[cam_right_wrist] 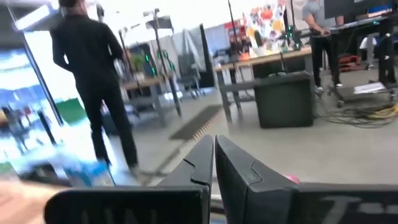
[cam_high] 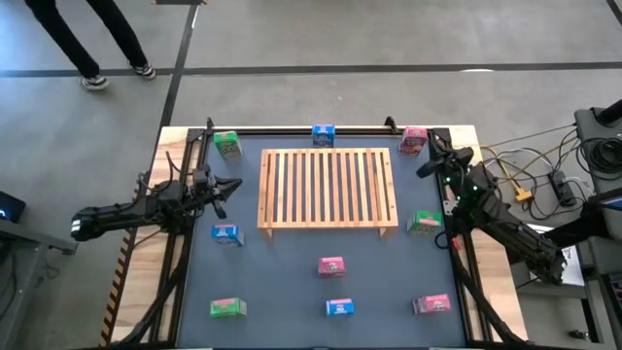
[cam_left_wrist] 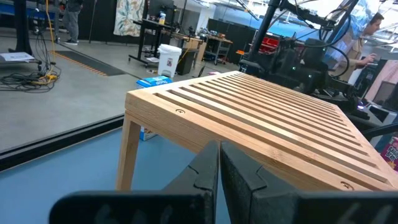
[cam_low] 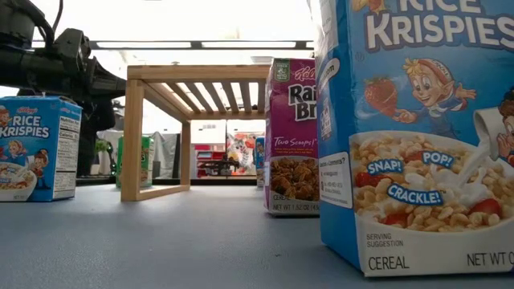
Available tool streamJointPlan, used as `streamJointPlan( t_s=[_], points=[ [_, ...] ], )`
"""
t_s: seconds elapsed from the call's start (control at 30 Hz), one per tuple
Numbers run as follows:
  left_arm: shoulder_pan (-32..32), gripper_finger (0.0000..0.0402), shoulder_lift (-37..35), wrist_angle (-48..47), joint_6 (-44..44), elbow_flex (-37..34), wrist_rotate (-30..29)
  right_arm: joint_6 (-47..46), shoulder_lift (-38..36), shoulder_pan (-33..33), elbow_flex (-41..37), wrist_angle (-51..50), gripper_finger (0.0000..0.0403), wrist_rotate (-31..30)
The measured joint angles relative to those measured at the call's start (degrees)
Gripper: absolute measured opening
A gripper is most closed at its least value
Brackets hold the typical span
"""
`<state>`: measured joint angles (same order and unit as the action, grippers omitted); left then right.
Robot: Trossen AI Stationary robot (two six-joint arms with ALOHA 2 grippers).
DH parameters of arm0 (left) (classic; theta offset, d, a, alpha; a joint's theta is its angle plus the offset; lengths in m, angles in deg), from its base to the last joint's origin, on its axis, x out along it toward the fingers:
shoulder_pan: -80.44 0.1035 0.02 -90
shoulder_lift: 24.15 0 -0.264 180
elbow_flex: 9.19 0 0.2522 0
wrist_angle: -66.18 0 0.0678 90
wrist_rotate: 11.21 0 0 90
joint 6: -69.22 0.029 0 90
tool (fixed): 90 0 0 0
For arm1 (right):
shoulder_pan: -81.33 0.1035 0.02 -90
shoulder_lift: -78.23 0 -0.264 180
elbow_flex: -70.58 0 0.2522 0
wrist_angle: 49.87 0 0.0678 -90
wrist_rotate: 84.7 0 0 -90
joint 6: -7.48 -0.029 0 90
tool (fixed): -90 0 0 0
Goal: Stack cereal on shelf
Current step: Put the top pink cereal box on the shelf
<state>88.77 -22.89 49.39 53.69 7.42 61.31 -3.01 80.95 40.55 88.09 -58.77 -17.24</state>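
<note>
Table: dark blue-grey mat point(cam_high: 292, 282) with the whole spread laid out on it, both arms parked at the sides.
Shelf: the slatted wooden rack point(cam_high: 328, 187) stands on its legs in the middle of the far half, top bare, no box on it.
Left arm: reaching in from the left edge, left gripper point(cam_high: 231, 185) beside the rack's left end, fingers pressed together, holding nothing.
Right arm: coming in from the right edge, right gripper point(cam_high: 424, 167) by the rack's far right corner, fingers closed too, and empty.
Far row of cereal: green box point(cam_high: 227, 145), blue box point(cam_high: 324, 134), pink box point(cam_high: 413, 140) along the back edge, all apart from the rack.
Middle boxes: blue box point(cam_high: 226, 233) near the rack's left front leg, green box point(cam_high: 424, 223) just beside its right front corner, pink box point(cam_high: 331, 265) in front of it.
Near row: green box point(cam_high: 227, 307), blue box point(cam_high: 339, 307), pink box point(cam_high: 432, 304), well apart.
Room: a person point(cam_right_wrist: 96, 81) in dark clothes stands beyond the table.
</note>
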Motion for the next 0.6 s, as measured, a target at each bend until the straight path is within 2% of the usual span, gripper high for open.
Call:
streamJointPlan(
  t_s=[0.17, 0.43, 0.6],
  points=[
    [-0.02, 0.0000, -0.02, 0.01, -0.01, 0.00, 0.00, 0.91, 0.00, 0.00, 0.00, 4.98, 0.0009, 0.48],
    [-0.02, 0.0000, -0.02, 0.01, -0.02, 0.00, 0.01, 1.90, 0.00, 0.00, 0.00, 7.10, 0.0010, 0.50],
    [0.00, 0.0000, -0.02, 0.02, -0.02, 0.00, 0.00, 7.26, 0.60, 0.00, 1.58, 7.23, 0.0043, -0.15]
  ],
)
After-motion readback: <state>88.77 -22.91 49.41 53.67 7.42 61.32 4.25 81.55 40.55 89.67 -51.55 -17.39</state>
